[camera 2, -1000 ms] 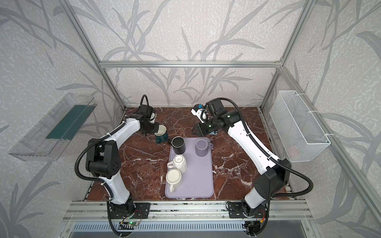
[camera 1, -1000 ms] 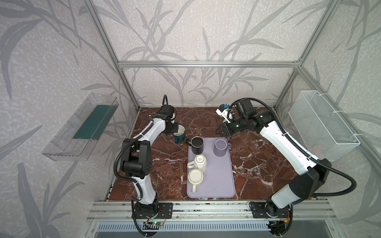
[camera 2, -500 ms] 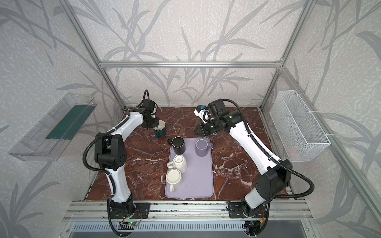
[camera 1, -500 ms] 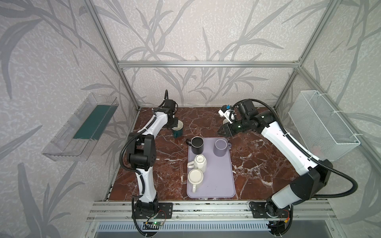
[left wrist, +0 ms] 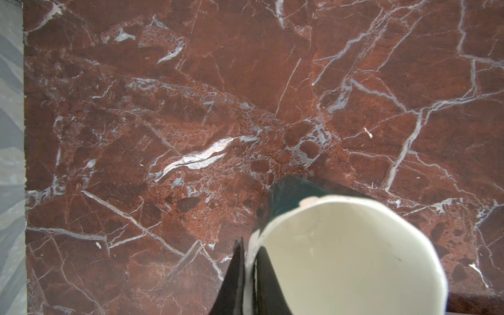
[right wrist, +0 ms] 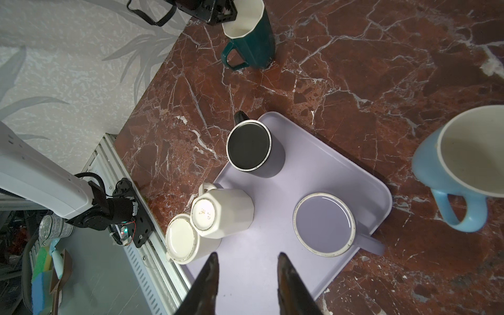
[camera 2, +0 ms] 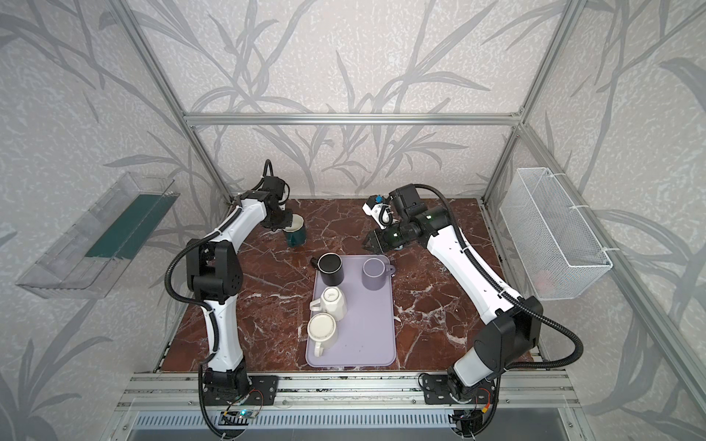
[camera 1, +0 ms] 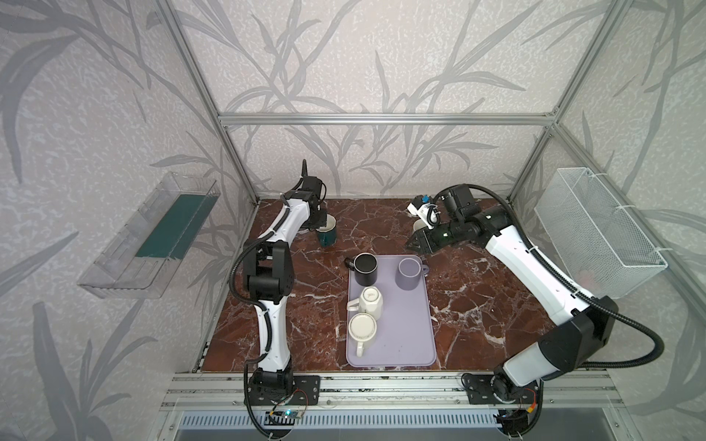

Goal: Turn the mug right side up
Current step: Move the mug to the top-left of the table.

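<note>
Where the table (camera 1: 477, 305) reaches its back left corner, the green mug (camera 1: 327, 236) stands upright, mouth up, well apart from the tray (camera 1: 412, 343). The left gripper (camera 1: 320, 223) sits at the mug's rim, on its left side. In the left wrist view its fingers (left wrist: 234, 278) straddle the rim wall, one outside and one inside, both close against it. Whether they pinch the wall or merely flank it cannot be determined.

The right gripper (right wrist: 248, 256) hangs over the tray's back edge, jaws parted, nothing between them.

On the tray, the black mug (camera 1: 365, 267) and lilac mug (camera 1: 408, 272) stand at the back, both inverted. Two white mugs (camera 1: 368, 303) sit in front of the black one, touching each other, bases showing. In the right wrist view, the blue mug (right wrist: 463, 163) stands mouth up on the table just beside the tray.
</note>
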